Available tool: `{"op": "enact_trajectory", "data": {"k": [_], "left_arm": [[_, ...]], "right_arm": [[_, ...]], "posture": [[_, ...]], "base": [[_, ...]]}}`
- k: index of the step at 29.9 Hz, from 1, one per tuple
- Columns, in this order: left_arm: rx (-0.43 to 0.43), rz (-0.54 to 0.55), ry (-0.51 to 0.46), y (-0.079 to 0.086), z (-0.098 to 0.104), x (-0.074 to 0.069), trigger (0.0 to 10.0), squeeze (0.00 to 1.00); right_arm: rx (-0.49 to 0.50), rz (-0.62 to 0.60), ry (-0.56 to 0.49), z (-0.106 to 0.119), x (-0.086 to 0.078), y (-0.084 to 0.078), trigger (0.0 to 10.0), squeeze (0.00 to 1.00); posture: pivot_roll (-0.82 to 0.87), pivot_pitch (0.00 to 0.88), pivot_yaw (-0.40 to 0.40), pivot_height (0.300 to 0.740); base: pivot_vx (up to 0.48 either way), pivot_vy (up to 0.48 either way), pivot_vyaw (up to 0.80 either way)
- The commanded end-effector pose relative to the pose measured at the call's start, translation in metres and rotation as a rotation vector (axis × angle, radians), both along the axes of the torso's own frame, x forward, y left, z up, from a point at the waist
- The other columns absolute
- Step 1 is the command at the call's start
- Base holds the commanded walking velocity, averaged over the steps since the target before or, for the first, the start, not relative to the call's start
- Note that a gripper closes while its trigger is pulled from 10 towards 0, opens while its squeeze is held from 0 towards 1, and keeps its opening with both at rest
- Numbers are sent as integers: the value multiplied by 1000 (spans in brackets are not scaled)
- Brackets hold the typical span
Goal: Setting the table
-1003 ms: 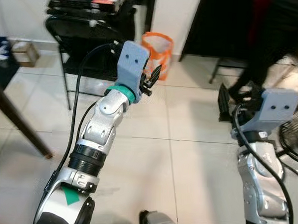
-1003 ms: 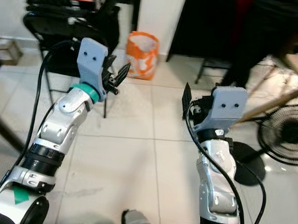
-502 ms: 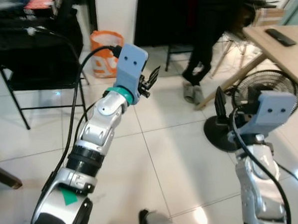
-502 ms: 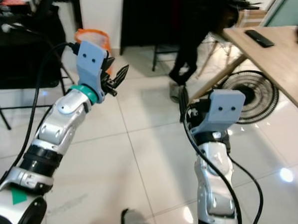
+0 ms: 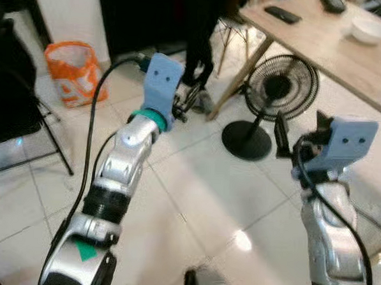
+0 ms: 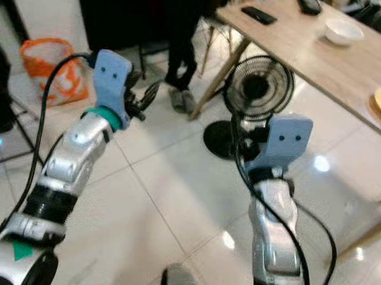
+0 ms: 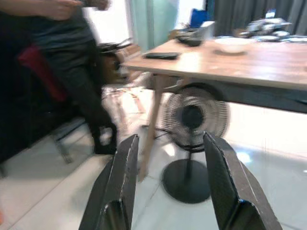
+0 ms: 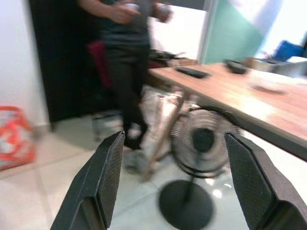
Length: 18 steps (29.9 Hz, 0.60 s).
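While both arms raised over tiled floor, left end effector and right end effector gape, empty; fan beside wooden tabletop carrying white bowl.

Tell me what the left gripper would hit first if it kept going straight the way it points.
Most likely the standing fan. In the wrist view it sits between the open fingers of the left gripper, in front of the wooden table. Only bare floor shows before it, though depth is hard to judge.
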<state>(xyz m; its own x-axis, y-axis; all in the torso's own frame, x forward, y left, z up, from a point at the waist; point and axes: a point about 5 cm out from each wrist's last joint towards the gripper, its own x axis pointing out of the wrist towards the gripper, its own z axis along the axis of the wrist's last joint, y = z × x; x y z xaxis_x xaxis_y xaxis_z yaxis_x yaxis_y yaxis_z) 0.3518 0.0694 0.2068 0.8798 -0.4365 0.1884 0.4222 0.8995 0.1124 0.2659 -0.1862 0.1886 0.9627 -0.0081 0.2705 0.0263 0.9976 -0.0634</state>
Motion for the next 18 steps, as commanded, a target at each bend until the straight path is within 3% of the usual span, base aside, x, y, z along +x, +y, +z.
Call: {"op": "enact_trajectory", "data": {"k": [1, 18], "left_arm": [[10, -9, 3, -3, -1, -1, 10000, 0], [-14, -28, 17, -6, -1, -2, 10000, 0]], "right_arm": [[9, 0, 1, 0, 0, 0, 10000, 0], [7, 0, 2, 0, 0, 0, 10000, 0]], "posture": [[-84, 0, 23, 740], [-84, 0, 22, 740]], "base": [[0, 0, -800], [0, 0, -800]]}}
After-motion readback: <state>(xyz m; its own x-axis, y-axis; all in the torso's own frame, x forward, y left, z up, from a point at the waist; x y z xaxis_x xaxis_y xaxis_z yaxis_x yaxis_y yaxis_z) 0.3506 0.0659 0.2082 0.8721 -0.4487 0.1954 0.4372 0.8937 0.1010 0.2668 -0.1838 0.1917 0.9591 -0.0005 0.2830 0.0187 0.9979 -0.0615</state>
